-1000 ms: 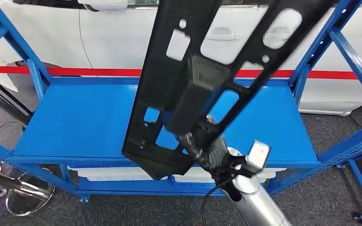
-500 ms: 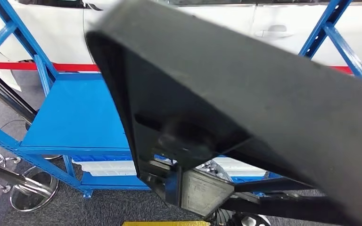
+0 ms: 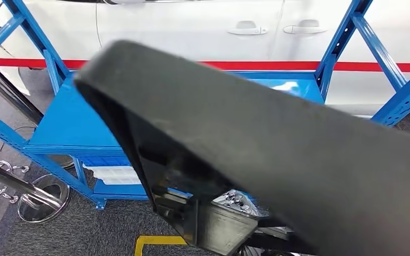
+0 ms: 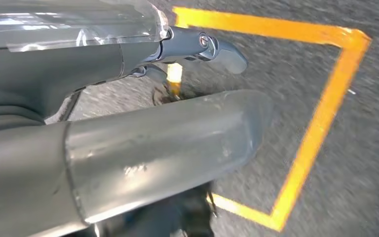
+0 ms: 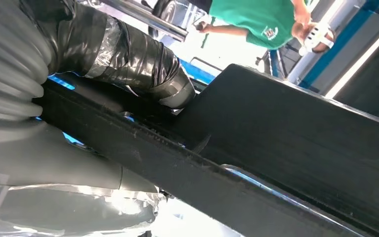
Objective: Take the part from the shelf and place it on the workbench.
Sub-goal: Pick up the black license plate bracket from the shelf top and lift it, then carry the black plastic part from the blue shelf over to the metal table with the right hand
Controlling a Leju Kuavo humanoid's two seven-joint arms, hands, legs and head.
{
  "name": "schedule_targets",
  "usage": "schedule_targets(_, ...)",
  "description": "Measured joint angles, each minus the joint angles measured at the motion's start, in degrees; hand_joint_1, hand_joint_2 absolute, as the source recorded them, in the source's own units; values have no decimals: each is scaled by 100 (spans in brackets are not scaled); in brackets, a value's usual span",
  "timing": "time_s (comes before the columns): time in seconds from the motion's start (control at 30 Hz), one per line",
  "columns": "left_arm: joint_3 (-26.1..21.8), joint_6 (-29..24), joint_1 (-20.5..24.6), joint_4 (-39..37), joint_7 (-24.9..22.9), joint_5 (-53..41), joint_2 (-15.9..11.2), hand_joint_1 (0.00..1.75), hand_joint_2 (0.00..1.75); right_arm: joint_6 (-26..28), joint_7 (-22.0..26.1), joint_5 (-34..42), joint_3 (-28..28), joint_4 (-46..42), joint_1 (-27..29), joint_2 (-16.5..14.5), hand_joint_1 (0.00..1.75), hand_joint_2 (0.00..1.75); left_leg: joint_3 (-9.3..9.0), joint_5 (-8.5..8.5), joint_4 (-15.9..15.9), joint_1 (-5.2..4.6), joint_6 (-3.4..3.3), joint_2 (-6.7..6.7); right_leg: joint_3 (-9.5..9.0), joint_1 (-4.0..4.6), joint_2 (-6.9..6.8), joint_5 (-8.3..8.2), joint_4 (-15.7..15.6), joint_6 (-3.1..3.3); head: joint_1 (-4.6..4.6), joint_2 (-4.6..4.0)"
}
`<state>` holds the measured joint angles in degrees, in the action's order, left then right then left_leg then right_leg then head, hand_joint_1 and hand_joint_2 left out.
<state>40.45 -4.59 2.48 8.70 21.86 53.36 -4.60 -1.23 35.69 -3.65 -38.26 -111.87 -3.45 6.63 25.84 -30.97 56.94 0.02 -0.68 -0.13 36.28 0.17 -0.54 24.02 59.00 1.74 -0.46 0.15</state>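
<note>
Presently, our right hand (image 5: 128,64) grips the black part (image 3: 277,154), held close and blocking our view; a blind swing could strike the blue shelf (image 3: 75,128). Left hand (image 4: 143,148): open and empty.

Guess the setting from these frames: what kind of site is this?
Probably a car plant or workshop test area: blue steel shelving, a white car behind it, yellow floor markings, and a big black part held by the right hand.

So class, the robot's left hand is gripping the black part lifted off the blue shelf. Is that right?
Not quite. The right hand grips the black part, as the right wrist view shows. The left hand hangs over the floor holding nothing. The blue shelf stands behind, as stated.
</note>
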Motion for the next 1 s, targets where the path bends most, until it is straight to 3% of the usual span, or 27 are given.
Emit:
schedule_targets(0.03, 7, -2, 9, 0, 1, 4, -4, 0, 0, -13, -27, 16, -15, 3, -4, 8, 175, 175, -54, -11, -123, -21, -17, 1, -2, -8, -10, -43, -14, -36, -1, 0)
schedule_targets(0.1, 20, -2, 12, -1, 1, 11, -5, 0, 0, -32, -79, 36, -41, 14, -9, 38, 175, 175, 7, 111, -192, -11, -60, 13, 23, -26, -6, -57, -9, -107, -2, 0)
schedule_targets(0.13, 23, -3, 9, -2, -1, 17, -5, 0, 0, -38, -99, 39, -50, 18, -8, 57, 175, 175, 52, 177, -222, 7, -96, 28, 70, -27, 6, 61, 71, -137, -1, 0)
schedule_targets(0.17, 27, -4, 2, -2, -2, 24, -4, 0, 0, -36, -113, 28, -55, 21, -8, 81, 175, 175, 115, 254, -244, 27, -129, 47, 144, -32, 18, 298, 266, -163, 1, 0)
schedule_targets(0.23, 29, -5, -9, -2, -2, 43, -4, 0, 0, -3, -113, -40, -65, 21, -6, 118, 175, 175, 269, 372, -221, 30, -169, 69, 319, -61, 29, 872, 918, -206, 1, 0)
schedule_targets(0.27, 30, -4, -12, -2, -1, 53, -4, 0, 0, 34, -103, -101, -70, 20, -6, 131, 175, 175, 359, 429, -197, 31, -165, 73, 377, -77, 29, 1035, 1262, -226, 1, 0)
schedule_targets(0.3, 30, -2, -13, -2, -1, 63, -4, 0, 0, 77, -90, -168, -78, 19, -6, 140, 175, 175, 450, 479, -166, 35, -154, 74, 371, -92, 29, 1038, 1475, -246, 1, 0)
schedule_targets(0.33, 30, 2, -13, -2, 1, 69, -4, 0, 0, 116, -76, -229, -86, 16, -7, 146, 175, 175, 549, 523, -125, 43, -136, 74, 282, -108, 29, 924, 1520, -263, 1, 0)
schedule_targets(0.4, 30, 19, -12, -2, 6, 78, -4, 0, 0, 172, -52, -302, -112, -2, -19, 156, 175, 175, 724, 577, -12, 65, -91, 79, -166, -143, 17, 618, 1033, -294, 1, 0)
schedule_targets(0.47, 32, 34, -12, -2, 15, 82, -9, 0, 0, 188, -44, -313, -143, -27, -49, 163, 175, 175, 860, 603, 124, 59, -39, 86, -636, -134, -32, 621, 336, -291, 0, 0)
schedule_targets(0.53, 38, 42, -17, -2, 22, 81, -14, 0, 0, 191, -38, -313, -176, -49, -75, 170, 175, 175, 926, 646, 201, 43, 30, 99, -760, -103, -48, 730, 56, -219, -1, 0)
schedule_targets(0.6, 54, 45, -20, -3, 25, 77, -13, 0, 0, 193, -33, -313, -212, -67, -88, 176, 175, 175, 955, 661, 230, 60, 107, 113, -684, -100, -21, 674, 49, -96, -2, 0)
schedule_targets(0.63, 64, 46, -19, -3, 26, 75, -12, 0, 0, 193, -32, -312, -228, -73, -94, 178, 175, 175, 994, 552, 304, 72, 139, 110, -637, -97, -11, 622, 47, -37, -2, 0)
schedule_targets(0.7, 79, 46, -16, -4, 26, 74, -11, 0, 0, 193, -29, -309, -252, -82, -106, 180, 175, 175, 1135, 65, 733, 84, 184, 84, -512, -92, 17, 501, 43, 50, -5, 0)
schedule_targets(0.77, 87, 46, -10, -4, 27, 73, -10, 0, 0, 193, -28, -302, -265, -86, -106, 181, 175, 175, 1292, -412, 1424, 82, 192, 70, -348, -58, 66, 372, 51, 83, -8, 0)
schedule_targets(0.8, 96, 46, -7, -4, 29, 72, -10, 0, 0, 193, -27, -297, -267, -86, -106, 183, 175, 175, 1308, -477, 1680, 77, 177, 67, -259, -35, 94, 307, 58, 91, -8, 0)
schedule_targets(0.83, 105, 46, -5, -4, 33, 70, -10, 0, 0, 192, -25, -292, -268, -87, -105, 187, 175, 175, 1247, -409, 1778, 67, 143, 62, -170, -9, 126, 241, 64, 98, -8, 0)
schedule_targets(0.87, 115, 46, -1, -4, 39, 68, -10, 0, 0, 191, -21, -286, -269, -89, -106, 194, 175, 175, 1094, -252, 1680, 49, 90, 50, -87, 18, 163, 177, 69, 104, -8, 0)
schedule_targets(0.93, 128, 45, 11, -5, 61, 64, -24, 0, 0, 183, -13, -271, -269, -103, -110, 209, 175, 175, 549, -9, 982, -18, -85, -57, 47, 61, 237, 51, 72, 106, -8, 0)
schedule_targets(1.0, 134, 45, 27, -6, 87, 62, -48, 0, 0, 172, -9, -260, -269, -123, -124, 220, 175, 175, 34, -55, 181, -83, -211, -173, 107, 69, 284, -70, 56, 79, -8, 0)
